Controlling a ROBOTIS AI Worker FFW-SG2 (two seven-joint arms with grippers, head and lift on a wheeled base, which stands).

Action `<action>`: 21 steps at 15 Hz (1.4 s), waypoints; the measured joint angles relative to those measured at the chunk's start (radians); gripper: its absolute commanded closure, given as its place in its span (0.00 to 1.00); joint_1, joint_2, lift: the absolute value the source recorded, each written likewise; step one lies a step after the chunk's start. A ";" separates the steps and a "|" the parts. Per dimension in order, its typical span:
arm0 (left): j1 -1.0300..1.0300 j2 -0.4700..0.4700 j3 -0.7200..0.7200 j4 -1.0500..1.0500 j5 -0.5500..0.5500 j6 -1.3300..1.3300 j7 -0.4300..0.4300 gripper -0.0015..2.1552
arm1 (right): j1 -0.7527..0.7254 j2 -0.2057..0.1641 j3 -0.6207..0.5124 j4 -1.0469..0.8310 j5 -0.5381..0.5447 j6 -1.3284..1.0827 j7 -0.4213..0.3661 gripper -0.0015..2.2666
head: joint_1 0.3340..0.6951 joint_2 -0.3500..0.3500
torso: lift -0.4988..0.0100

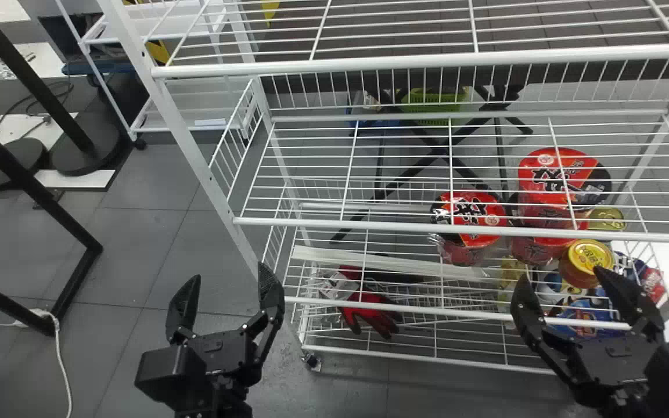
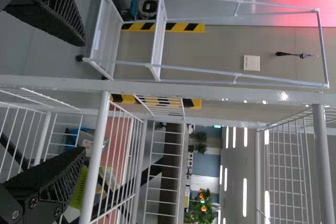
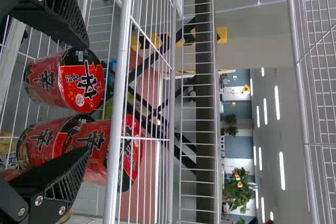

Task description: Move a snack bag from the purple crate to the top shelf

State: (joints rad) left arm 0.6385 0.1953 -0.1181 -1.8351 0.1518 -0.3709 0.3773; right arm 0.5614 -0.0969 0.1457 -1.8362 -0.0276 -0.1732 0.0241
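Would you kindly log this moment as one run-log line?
left gripper: open, empty; right gripper: open, empty; red cups: on white rack; red glove: low on rack

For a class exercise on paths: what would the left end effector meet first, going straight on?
Likely the rack's front left post, roughly in line ahead of the left end effector; the gap between is unclear.

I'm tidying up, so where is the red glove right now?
In the head view, the red glove lies low in the white rack, towards its left side, by the long pale strip and left of the red packs.
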 measured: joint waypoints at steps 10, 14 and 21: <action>0.012 0.001 -0.002 -0.014 -0.003 -0.004 0.006 0.05 | 0.012 -0.003 0.002 -0.011 0.003 -0.046 0.002 0.06 | 1.00 0.77 | 0.21; 0.012 0.003 -0.002 -0.014 -0.003 -0.004 0.006 0.05 | 0.014 -0.004 0.006 -0.011 0.003 -0.059 0.003 0.06 | 1.00 0.77 | 0.18; 0.015 0.005 -0.005 -0.014 -0.005 -0.004 0.008 0.05 | 0.015 -0.005 0.008 -0.011 0.003 -0.073 0.002 0.06 | 1.00 0.77 | 0.12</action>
State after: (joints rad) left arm 0.6534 0.1999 -0.1228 -1.8494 0.1472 -0.3747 0.3850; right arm 0.5769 -0.1016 0.1533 -1.8469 -0.0247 -0.2461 0.0262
